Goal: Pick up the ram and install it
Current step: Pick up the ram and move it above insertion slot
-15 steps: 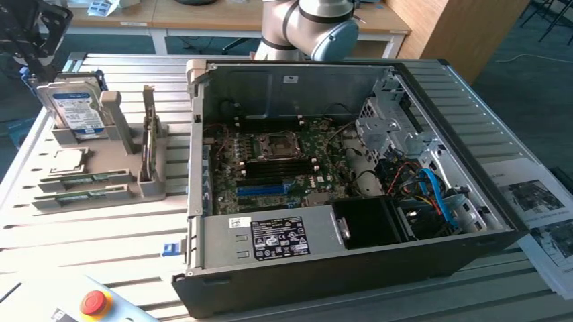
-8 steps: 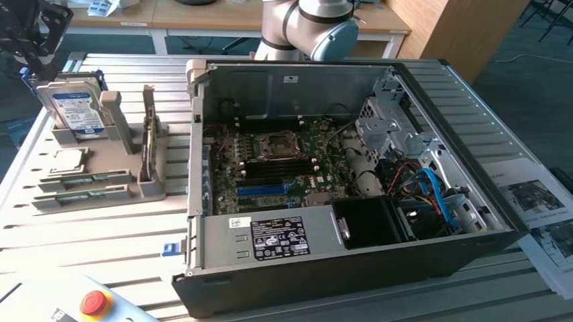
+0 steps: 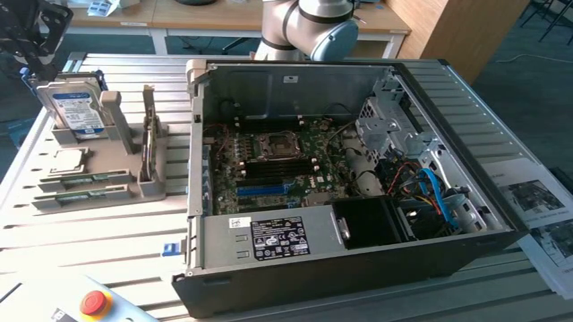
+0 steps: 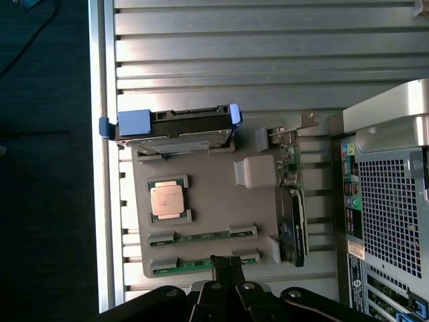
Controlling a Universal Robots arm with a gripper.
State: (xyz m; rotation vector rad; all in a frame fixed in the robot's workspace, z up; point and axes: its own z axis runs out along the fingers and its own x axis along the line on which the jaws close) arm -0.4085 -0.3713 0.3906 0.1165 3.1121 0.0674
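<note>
The ram [image 4: 191,263] is a thin green stick lying in the outer slot of a grey holder [image 4: 208,201], with a second similar stick [image 4: 201,236] beside it. In the exterior view the ram [image 3: 80,197] lies at the holder's near end. My gripper [image 4: 228,263] is shut with nothing in it; it hangs above the holder, and its dark fingers [image 4: 221,268] overlap the ram's middle in the wrist view. In the exterior view the gripper [image 3: 36,64] is high at the far left, above the hard drive. The motherboard's blue slot [image 3: 267,190] lies inside the open computer case [image 3: 465,201].
The holder also carries an upright hard drive [image 3: 76,111], a processor chip [image 3: 67,161] and an upright card [image 3: 149,144]. The case walls stand tall at the exterior view's right of the holder. A red emergency button [image 3: 94,303] sits at the table's near corner. Papers [image 3: 537,208] lie at the far right.
</note>
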